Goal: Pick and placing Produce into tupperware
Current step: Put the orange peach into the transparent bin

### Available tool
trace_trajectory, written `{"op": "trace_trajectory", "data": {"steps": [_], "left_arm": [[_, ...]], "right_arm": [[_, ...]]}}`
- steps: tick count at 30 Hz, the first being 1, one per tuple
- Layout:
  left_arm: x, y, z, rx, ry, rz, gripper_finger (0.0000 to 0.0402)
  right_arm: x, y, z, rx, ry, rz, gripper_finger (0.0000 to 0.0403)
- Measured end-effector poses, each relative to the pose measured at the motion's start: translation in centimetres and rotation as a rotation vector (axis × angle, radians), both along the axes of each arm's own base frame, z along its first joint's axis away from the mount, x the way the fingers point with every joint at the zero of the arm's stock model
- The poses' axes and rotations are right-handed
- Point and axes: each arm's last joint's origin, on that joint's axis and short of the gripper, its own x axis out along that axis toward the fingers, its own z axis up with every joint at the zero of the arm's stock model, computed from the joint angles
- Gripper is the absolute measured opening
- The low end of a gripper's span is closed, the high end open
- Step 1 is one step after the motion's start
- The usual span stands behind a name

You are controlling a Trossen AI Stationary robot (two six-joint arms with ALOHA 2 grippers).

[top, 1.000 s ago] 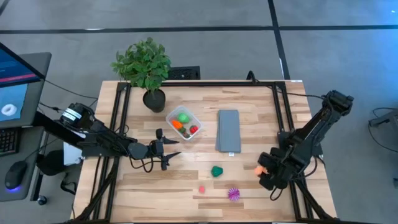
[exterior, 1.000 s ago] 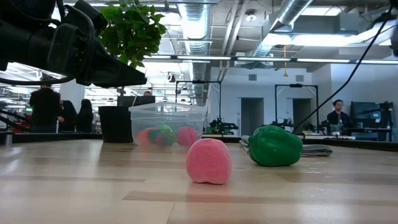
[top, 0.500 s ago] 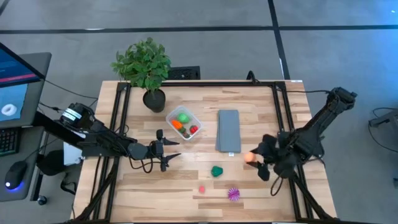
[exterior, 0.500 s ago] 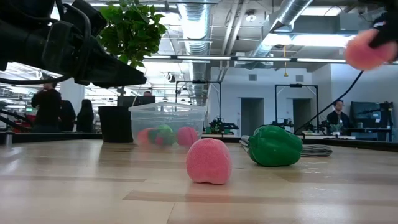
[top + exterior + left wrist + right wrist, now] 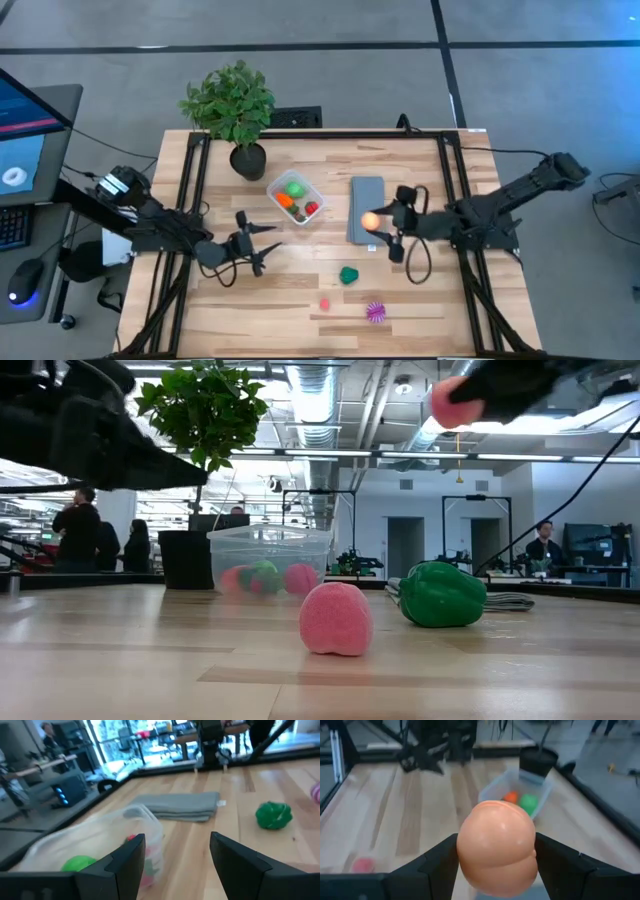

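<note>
My right gripper [image 5: 380, 224] is shut on an orange ball [image 5: 371, 220], held in the air over the grey slab [image 5: 367, 208]; the ball sits in the middle of the right wrist view [image 5: 496, 848]. The clear tupperware [image 5: 295, 198] stands left of the slab on its base, holding a green ball [image 5: 295, 188], an orange piece and a red piece. A dark green piece [image 5: 348, 274], a pink piece [image 5: 324, 304] and a spiky purple ball [image 5: 375, 311] lie on the table near its front. My left gripper [image 5: 262, 242] hovers open, just in front of the tupperware's left side, with nothing between its fingers. My right gripper pinches the orange ball between its two fingers, one on each side [image 5: 461, 851] of the ball. The fingers reach nearly level from the table's right side. The ball is lifted clear, high above the table [image 5: 448, 400].
A potted leafy plant [image 5: 232, 108] stands at the far left corner behind the tupperware. Black frame rails run along the table's left and right sides. Bare wood lies between the slab and the near pieces. People stand in the room beyond the table.
My right gripper has carried the orange ball up and toward the table's left, from near the right edge to over the grey slab, turning from pointing down to nearly level. My left gripper has swung a little toward the table's left and near edge.
</note>
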Motion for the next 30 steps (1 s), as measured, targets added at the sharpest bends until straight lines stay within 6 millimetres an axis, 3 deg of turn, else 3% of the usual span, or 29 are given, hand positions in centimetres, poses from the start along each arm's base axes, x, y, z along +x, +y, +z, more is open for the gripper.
{"op": "trace_trajectory", "data": {"steps": [14, 30], "left_arm": [[-5.2, -2.1, 2.6, -0.008, -0.118, -0.038, 0.0213], [-6.0, -2.3, 3.4, 0.032, -0.120, -0.026, 0.0213]], "right_arm": [[4.5, -6.2, -1.3, -0.043, -0.084, 0.119, 0.0265], [10.1, -13.4, -7.3, 0.019, -0.216, 0.192, 0.0265]]}}
